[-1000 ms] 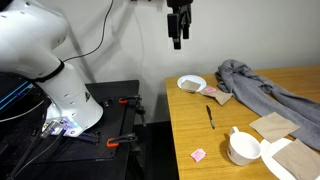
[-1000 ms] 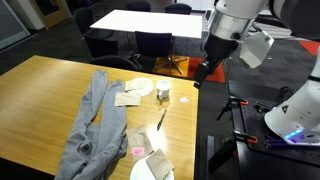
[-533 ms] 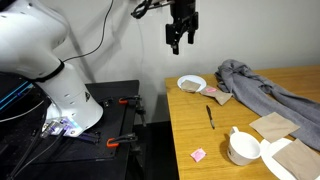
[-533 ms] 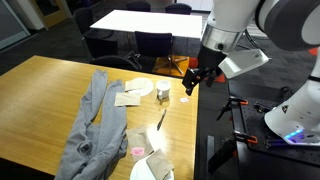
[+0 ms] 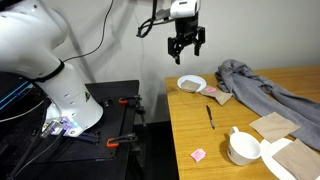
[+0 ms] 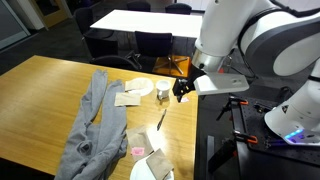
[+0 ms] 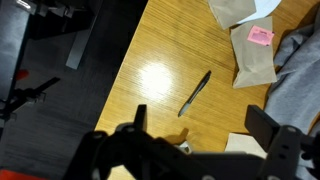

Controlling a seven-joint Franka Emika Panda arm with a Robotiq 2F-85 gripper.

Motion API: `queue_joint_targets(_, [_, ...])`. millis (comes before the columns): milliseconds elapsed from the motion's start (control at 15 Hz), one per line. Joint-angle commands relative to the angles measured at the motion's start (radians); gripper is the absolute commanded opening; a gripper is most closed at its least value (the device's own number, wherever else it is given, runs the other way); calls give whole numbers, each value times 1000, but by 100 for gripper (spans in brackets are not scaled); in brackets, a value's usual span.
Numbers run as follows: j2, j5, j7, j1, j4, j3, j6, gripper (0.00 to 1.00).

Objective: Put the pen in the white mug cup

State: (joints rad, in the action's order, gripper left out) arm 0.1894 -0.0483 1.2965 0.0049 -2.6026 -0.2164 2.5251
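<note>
My gripper (image 7: 200,120) hangs in the air above the wooden table (image 7: 150,60). Its two fingers (image 7: 140,118) are spread wide, and I hold nothing between them. In both exterior views the gripper (image 5: 187,52) (image 6: 181,90) points down, well clear of the tabletop.

Just beyond the gap between my fingers in the wrist view lies the pen (image 7: 195,93). It rests flat and diagonal on bare wood, touching nothing else. In an exterior view the pen (image 5: 210,117) sits close to the table edge nearest the robot base, between the shallow white dish (image 5: 191,83) and the white mug cup (image 5: 241,148), apart from both. The pen (image 6: 161,120) also lies short of the white mug cup (image 6: 161,94) from the opposite side.

Past the pen in the wrist view, a pink note (image 7: 260,35) lies on a brown paper piece (image 7: 250,68). Beside it is the grey cloth (image 7: 300,90), crumpled across the table (image 5: 262,90). A separate pink slip (image 5: 198,154) lies alone near the table edge, beside the mug. Tan paper sheets (image 5: 272,125) lie just beyond the mug.

Off the table stands the white robot base (image 5: 60,95) on a black bench (image 5: 115,95). Farthest off, a white meeting table (image 6: 150,20) stands with dark chairs (image 6: 150,45).
</note>
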Motion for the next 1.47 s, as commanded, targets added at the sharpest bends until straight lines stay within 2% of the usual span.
queue_joint_targets(0, [-91,109,207,-17,18,-4,58,100])
queue_joint_targets(400, [-236,295,473,9,41,63,131,100])
queue_joint_targets(733, [-361,416,565,59,95,157,229,100])
queue_joint_targets(933, [-438,429,557,99,147,215,270,100])
queue_joint_targets(1000, [-381,394,522,105,100,219,242,100])
queue_joint_targets(1400, [-403,390,517,124,111,239,245,100])
